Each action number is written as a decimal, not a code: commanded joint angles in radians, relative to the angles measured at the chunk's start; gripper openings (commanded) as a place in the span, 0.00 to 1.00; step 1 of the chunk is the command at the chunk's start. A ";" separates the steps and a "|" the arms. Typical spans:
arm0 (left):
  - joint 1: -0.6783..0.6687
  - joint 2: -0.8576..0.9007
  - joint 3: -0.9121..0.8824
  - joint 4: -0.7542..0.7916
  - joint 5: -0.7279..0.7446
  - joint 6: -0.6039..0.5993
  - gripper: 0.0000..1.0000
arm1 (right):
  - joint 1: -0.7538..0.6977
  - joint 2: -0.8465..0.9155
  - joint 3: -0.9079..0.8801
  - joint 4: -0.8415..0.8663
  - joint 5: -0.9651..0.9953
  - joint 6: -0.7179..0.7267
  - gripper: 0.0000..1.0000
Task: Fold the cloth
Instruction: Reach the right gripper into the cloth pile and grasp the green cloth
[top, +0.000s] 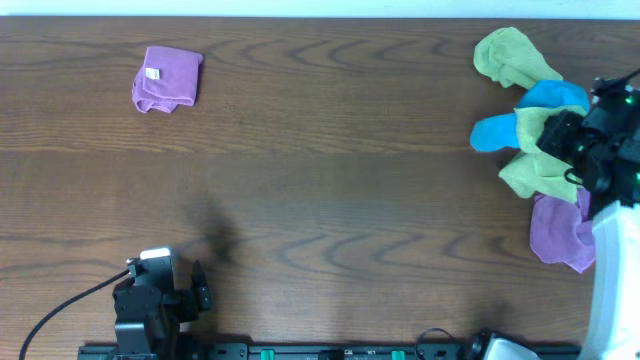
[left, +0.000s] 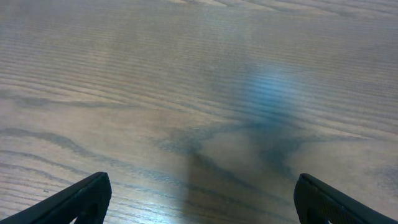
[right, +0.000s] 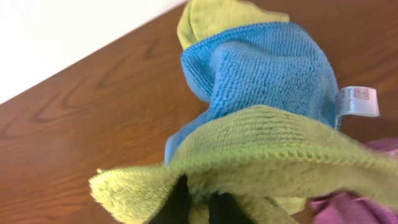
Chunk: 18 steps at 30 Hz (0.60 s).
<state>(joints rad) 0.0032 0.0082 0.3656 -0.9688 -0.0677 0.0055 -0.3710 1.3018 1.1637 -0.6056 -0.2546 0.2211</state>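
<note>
Neighbours are your biggest worry: the cloth (right: 261, 146) sits in a heap at the right end of the table (top: 320, 180), pressed against the blue cloth (right: 267, 68) and touching the purple cloth (top: 560, 235), so pulling it out could drag either one along. Next, the grip looks shallow. Your right gripper (right: 200, 208) has its jaws nearly together on a fold near the cloth's rim, and a quick tug might slip it free. A lesser risk is mistaking the olive-green cloth (top: 508, 55) behind for it. Your left gripper (left: 202, 199) stands fully spread, holding nothing, well apart over bare wood. The cloth itself is bright lime, fuzzy, crumpled and draped, with a stitched hem. A white tag (right: 357, 101) shows beside the blue cloth; you cannot tell whose it is.
</note>
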 joint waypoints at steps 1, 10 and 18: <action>-0.004 -0.005 -0.004 -0.007 -0.018 0.018 0.95 | 0.004 -0.055 0.006 0.007 0.071 -0.018 0.25; -0.004 -0.005 -0.004 -0.007 -0.018 0.018 0.95 | 0.004 -0.055 0.014 -0.039 0.057 -0.036 0.01; -0.004 -0.005 -0.004 -0.007 -0.018 0.018 0.95 | 0.006 -0.016 0.020 -0.204 0.034 -0.035 0.47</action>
<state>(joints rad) 0.0036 0.0082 0.3656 -0.9684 -0.0677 0.0055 -0.3710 1.2579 1.1656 -0.7918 -0.2398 0.1894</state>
